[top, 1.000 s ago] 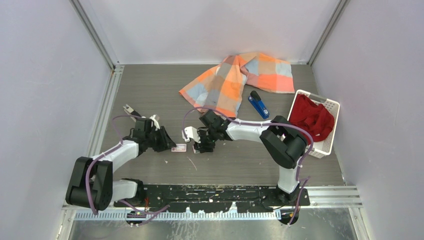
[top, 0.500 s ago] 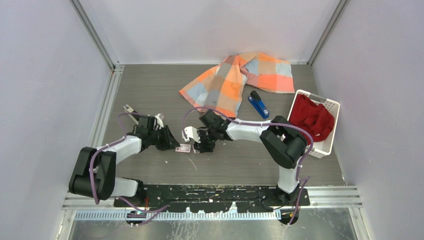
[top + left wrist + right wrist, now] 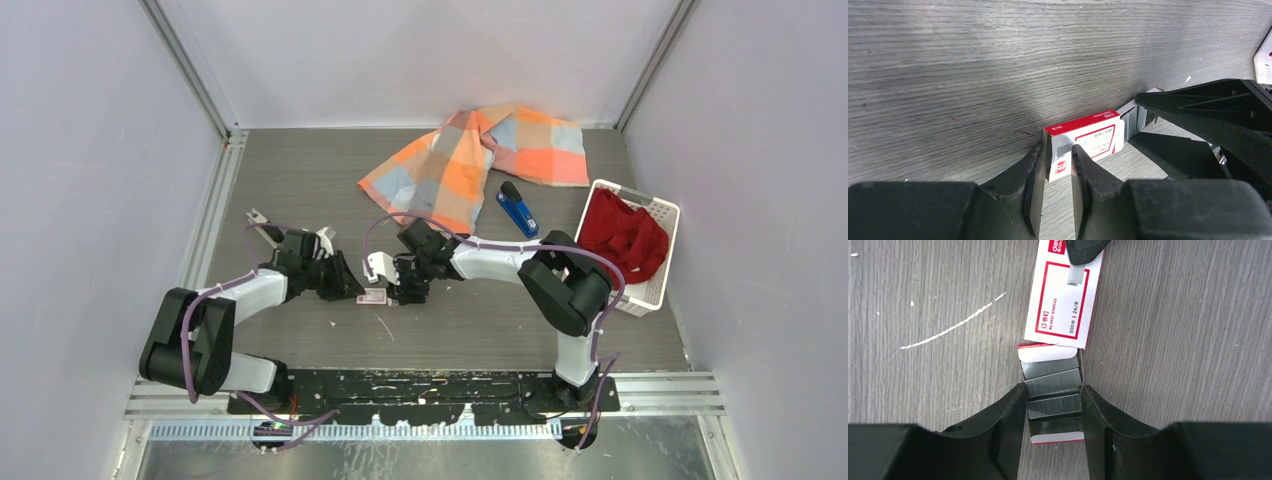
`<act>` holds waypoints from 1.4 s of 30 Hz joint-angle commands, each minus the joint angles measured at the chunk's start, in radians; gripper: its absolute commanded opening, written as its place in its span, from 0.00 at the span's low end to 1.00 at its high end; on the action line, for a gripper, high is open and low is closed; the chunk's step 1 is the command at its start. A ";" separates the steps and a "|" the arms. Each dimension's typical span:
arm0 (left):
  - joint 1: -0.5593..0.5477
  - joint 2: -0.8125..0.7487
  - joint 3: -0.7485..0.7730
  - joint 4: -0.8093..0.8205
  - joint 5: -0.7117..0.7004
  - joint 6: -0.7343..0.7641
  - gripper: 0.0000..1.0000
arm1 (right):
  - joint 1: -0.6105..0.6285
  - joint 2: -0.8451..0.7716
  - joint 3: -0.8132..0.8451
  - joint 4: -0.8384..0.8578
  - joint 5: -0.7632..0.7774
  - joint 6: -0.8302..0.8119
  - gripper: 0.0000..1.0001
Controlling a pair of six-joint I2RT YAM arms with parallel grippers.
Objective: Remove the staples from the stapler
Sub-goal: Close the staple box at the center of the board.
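Stapler [image 3: 518, 210] lies on the table [image 3: 300, 180] at far right, beside the cloth [image 3: 470, 160] and well apart from the left arm. Unloading therefore appears either finished or not begun. Staples [image 3: 1053, 385] fill a tray [image 3: 1055, 439] drawn partway out of its sleeve [image 3: 1060, 315] mid-table. Left gripper [image 3: 1058, 152] is pinched on the sleeve's left end, pushing it toward the tray. Right gripper [image 3: 1054, 392] is clamped across the tray's sides. Both arms reach low and inward, fingertips facing.

Left tool [image 3: 354, 292] and right tool [image 3: 399, 294] meet at the box [image 3: 372, 297]; a short gap between them. Stapler [image 3: 517, 208] hemmed between cloth [image 3: 470, 160] and basket [image 3: 668, 240]; right arm [image 3: 495, 258] crosses its near side. Far-left tabletop [image 3: 290, 180] open except for a white-and-black tool.
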 commanded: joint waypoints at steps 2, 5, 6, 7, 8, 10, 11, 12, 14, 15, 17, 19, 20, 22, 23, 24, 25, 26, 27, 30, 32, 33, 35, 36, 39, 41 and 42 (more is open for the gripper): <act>-0.020 0.033 -0.003 -0.044 -0.034 0.027 0.27 | 0.000 0.009 0.039 -0.005 0.013 0.016 0.47; -0.023 0.038 0.001 -0.051 -0.037 0.030 0.26 | 0.000 0.009 0.040 -0.006 0.017 0.016 0.47; -0.025 0.039 0.002 -0.056 -0.039 0.032 0.26 | 0.000 0.009 0.040 -0.007 0.018 0.015 0.47; -0.026 0.041 0.003 -0.061 -0.042 0.034 0.26 | -0.001 0.009 0.041 -0.009 0.023 0.014 0.47; -0.027 0.041 0.006 -0.067 -0.044 0.036 0.26 | -0.002 0.009 0.041 -0.009 0.027 0.012 0.48; -0.027 0.042 0.012 -0.080 -0.050 0.041 0.26 | -0.002 0.009 0.042 -0.012 0.037 0.007 0.50; -0.027 0.042 0.015 -0.087 -0.053 0.043 0.26 | -0.003 0.010 0.039 -0.013 0.040 0.006 0.53; -0.028 0.043 0.018 -0.093 -0.055 0.045 0.26 | -0.003 0.010 0.039 -0.014 0.042 0.004 0.56; -0.028 0.046 0.020 -0.098 -0.057 0.047 0.26 | -0.003 0.010 0.036 -0.012 0.047 0.004 0.62; -0.029 0.048 0.021 -0.099 -0.057 0.047 0.26 | -0.003 0.011 0.034 -0.011 0.047 0.002 0.64; -0.028 0.051 0.022 -0.099 -0.055 0.047 0.26 | -0.003 0.012 0.029 -0.007 0.044 0.000 0.67; -0.028 0.053 0.024 -0.100 -0.053 0.047 0.26 | -0.003 0.015 0.028 -0.009 0.035 -0.002 0.70; -0.028 0.054 0.024 -0.100 -0.051 0.048 0.26 | -0.003 0.016 0.028 -0.007 0.029 -0.002 0.71; -0.029 0.059 0.026 -0.098 -0.049 0.049 0.26 | -0.003 0.019 0.031 -0.007 0.020 -0.002 0.72; -0.029 0.062 0.025 -0.098 -0.048 0.049 0.26 | -0.003 0.024 0.035 -0.008 0.011 0.002 0.72; -0.030 0.063 0.027 -0.098 -0.046 0.049 0.26 | -0.003 0.029 0.039 -0.010 0.004 0.004 0.72; -0.029 0.066 0.027 -0.099 -0.044 0.048 0.26 | -0.003 0.037 0.044 -0.013 -0.009 0.006 0.72; -0.029 0.069 0.027 -0.099 -0.041 0.049 0.26 | -0.003 0.044 0.051 -0.018 -0.023 0.015 0.72; -0.031 0.071 0.028 -0.097 -0.039 0.049 0.26 | -0.003 0.053 0.060 -0.024 -0.034 0.020 0.71; -0.035 0.077 0.029 -0.098 -0.036 0.049 0.26 | -0.002 0.073 0.082 -0.033 -0.040 0.028 0.68; -0.035 0.079 0.030 -0.099 -0.034 0.050 0.26 | -0.002 0.078 0.086 -0.032 -0.032 0.031 0.67; -0.036 0.082 0.032 -0.099 -0.034 0.050 0.26 | -0.003 0.081 0.086 -0.032 -0.030 0.031 0.66; -0.037 0.084 0.031 -0.098 -0.032 0.050 0.25 | -0.003 0.084 0.088 -0.033 -0.020 0.032 0.65; -0.036 0.086 0.032 -0.099 -0.032 0.050 0.25 | -0.005 0.085 0.090 -0.035 -0.018 0.031 0.64; -0.038 0.088 0.033 -0.099 -0.031 0.052 0.25 | -0.012 0.088 0.091 -0.041 -0.020 0.026 0.61; -0.037 0.092 0.035 -0.099 -0.029 0.052 0.25 | -0.012 0.092 0.093 -0.047 -0.019 0.017 0.60; -0.037 0.092 0.035 -0.098 -0.029 0.052 0.25 | -0.012 0.095 0.097 -0.052 -0.021 0.014 0.58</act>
